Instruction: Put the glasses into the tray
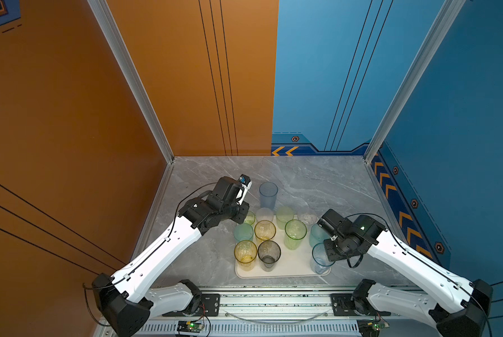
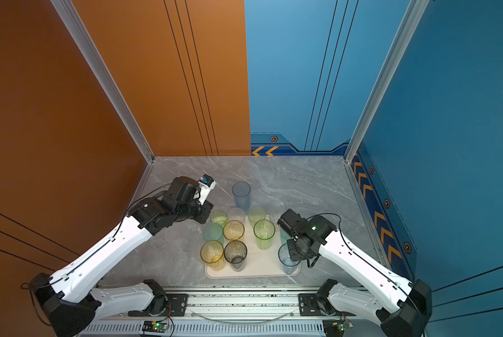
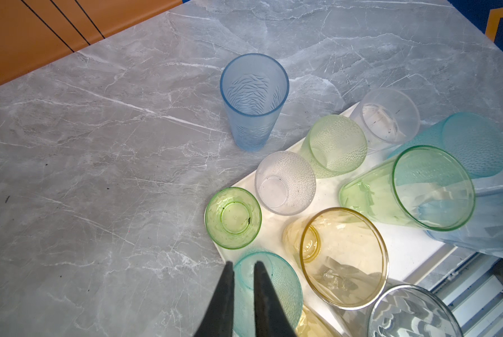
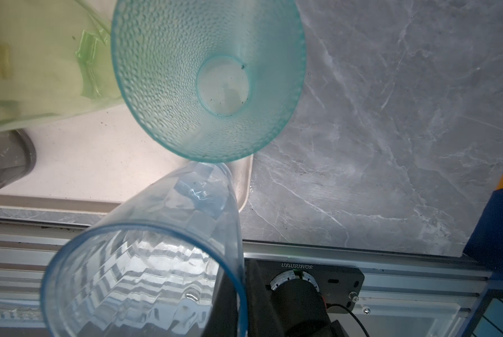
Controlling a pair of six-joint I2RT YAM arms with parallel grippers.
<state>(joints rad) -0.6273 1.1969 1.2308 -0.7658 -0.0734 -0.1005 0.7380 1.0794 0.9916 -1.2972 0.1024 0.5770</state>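
Note:
The cream tray (image 1: pixel 291 265) holds several upright glasses: yellow (image 1: pixel 245 253), smoky grey (image 1: pixel 269 253), tall green (image 1: pixel 295 233) and others. A tall frosted blue glass (image 1: pixel 268 194) stands on the table beyond the tray. In the left wrist view my left gripper (image 3: pixel 242 264) is above a short teal glass (image 3: pixel 276 286) at the tray's left edge. My right gripper (image 4: pixel 242 271) is shut on the rim of a clear blue glass (image 4: pixel 145 277), which stands upright at the tray's near right corner (image 1: pixel 320 259).
A tall teal dimpled glass (image 4: pixel 209 78) stands right beside the held blue glass. Orange and blue walls close the table (image 1: pixel 332 181) at the left, back and right. A metal rail (image 1: pixel 273 300) with both arm bases runs along the front edge.

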